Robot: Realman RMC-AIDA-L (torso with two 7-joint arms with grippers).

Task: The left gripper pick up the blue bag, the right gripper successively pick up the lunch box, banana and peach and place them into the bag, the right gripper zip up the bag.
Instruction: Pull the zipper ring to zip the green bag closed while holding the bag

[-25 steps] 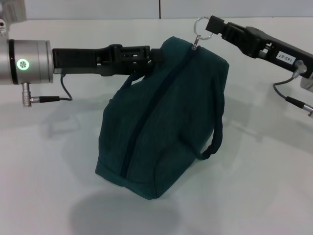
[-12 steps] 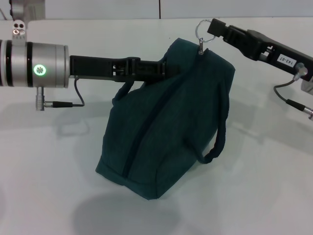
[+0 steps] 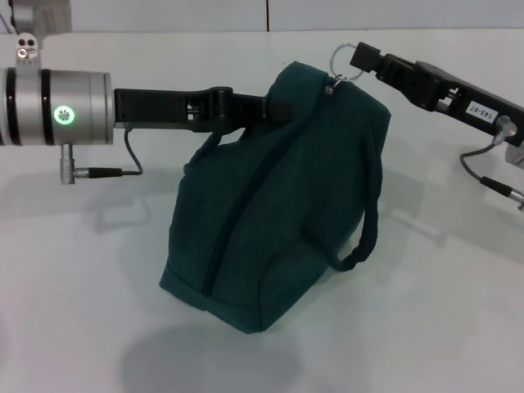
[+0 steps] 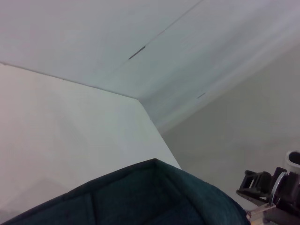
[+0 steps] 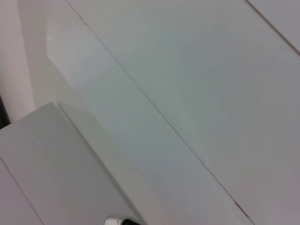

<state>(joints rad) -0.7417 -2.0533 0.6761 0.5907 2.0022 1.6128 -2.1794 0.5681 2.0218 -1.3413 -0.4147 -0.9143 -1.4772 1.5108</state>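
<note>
Now left gripper (image 3: pixel 274 109) jaws closing on blue bag (image 3: pixel 278 205); right gripper (image 3: pixel 354 59) jaws grasping zipper ring (image 3: pixel 341 57). Hard tug could rip ring free.

The left arm reaches in level from the left, its silver wrist cuff showing a lit green ring, a cable looping below it. The left gripper (image 3: pixel 274 110) is at the upper left side of the bag (image 3: pixel 278 205), its fingers closing on the fabric there. The right arm comes in from the right, sloping slightly upward toward its tip. The right gripper (image 3: pixel 358 59) pinches the ring (image 3: pixel 341 59) at the bag's top.
</note>
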